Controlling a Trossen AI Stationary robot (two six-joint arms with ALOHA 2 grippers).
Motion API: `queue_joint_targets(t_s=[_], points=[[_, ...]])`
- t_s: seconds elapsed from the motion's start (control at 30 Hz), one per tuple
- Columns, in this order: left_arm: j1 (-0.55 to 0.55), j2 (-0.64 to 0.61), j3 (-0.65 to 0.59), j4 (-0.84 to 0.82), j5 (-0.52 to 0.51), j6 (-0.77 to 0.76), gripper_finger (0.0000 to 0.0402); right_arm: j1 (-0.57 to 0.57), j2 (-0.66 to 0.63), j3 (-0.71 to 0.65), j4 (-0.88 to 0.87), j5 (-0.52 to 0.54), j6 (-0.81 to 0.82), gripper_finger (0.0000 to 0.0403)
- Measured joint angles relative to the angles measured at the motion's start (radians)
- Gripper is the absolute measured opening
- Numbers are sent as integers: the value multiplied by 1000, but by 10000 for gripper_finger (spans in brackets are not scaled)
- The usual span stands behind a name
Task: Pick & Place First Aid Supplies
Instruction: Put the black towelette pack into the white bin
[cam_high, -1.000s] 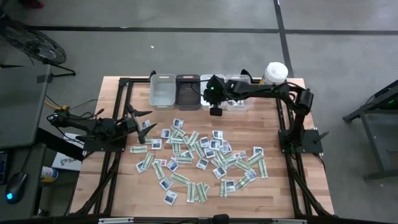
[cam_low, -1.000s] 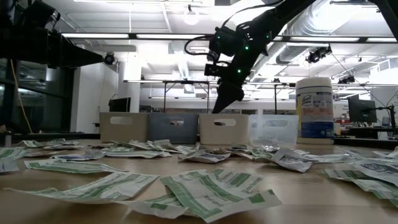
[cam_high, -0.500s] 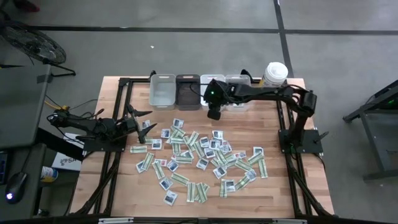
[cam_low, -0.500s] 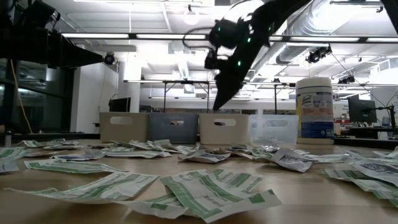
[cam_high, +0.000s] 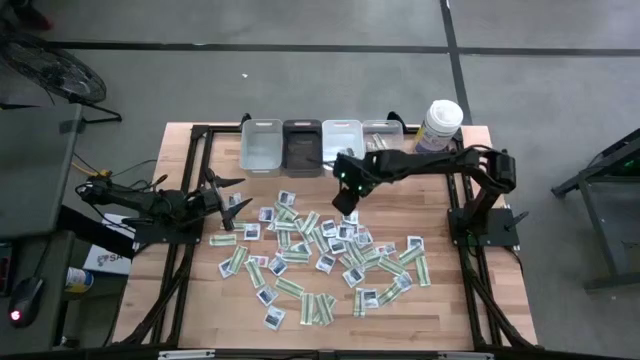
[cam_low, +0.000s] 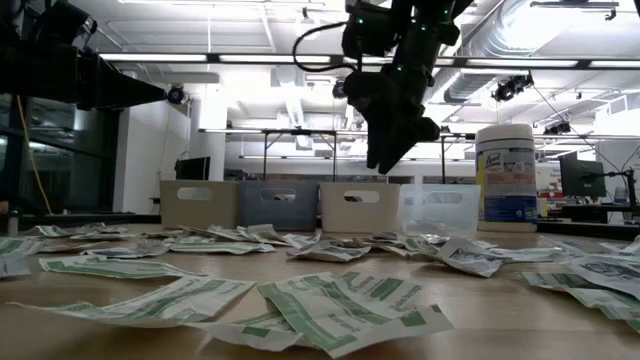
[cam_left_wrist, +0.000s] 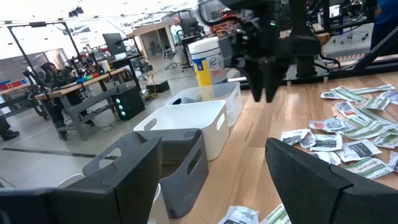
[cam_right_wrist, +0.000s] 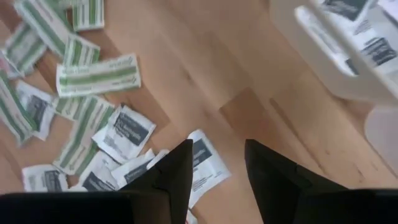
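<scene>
From above, the small flat paper packets (cam_high: 325, 255), narrow green-and-white strips mixed with squarish white ones bearing dark-blue marks, lie scattered over the middle of the light wooden table (cam_high: 450, 310). Four small rectangular plastic bins (cam_high: 322, 146) stand in a row along the far edge, with a tall white round canister (cam_high: 442, 124) just beside the last bin. The right gripper (cam_high: 349, 203) hangs over a white packet at the far edge of the spread. The left gripper (cam_high: 236, 203) waits near the left side of the spread.

At table height, the right gripper (cam_low: 385, 160) hovers well above the packets (cam_low: 340, 310), in front of the bins (cam_low: 300, 205), with the blue-labelled canister (cam_low: 506, 178) off to one side.

The left wrist view shows the left arm's own dark fingers (cam_left_wrist: 311, 180) spread wide with nothing between them, the bins (cam_left_wrist: 186, 134) ahead.

The right wrist view shows the right arm's fingers (cam_right_wrist: 177, 177) parted by a modest gap and empty, above a white packet (cam_right_wrist: 202, 163) lying on the wood; a white bin (cam_right_wrist: 348, 56) holding packets shows nearby.
</scene>
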Motion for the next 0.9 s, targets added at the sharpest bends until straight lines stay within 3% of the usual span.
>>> queue_joint_targets(t_s=[0.4,0.9], points=[[0,0,0,0,0,0,280,91,86,0,4,-17,157,138],[0,0,0,0,0,0,280,120,173,1,22,5,198,138]])
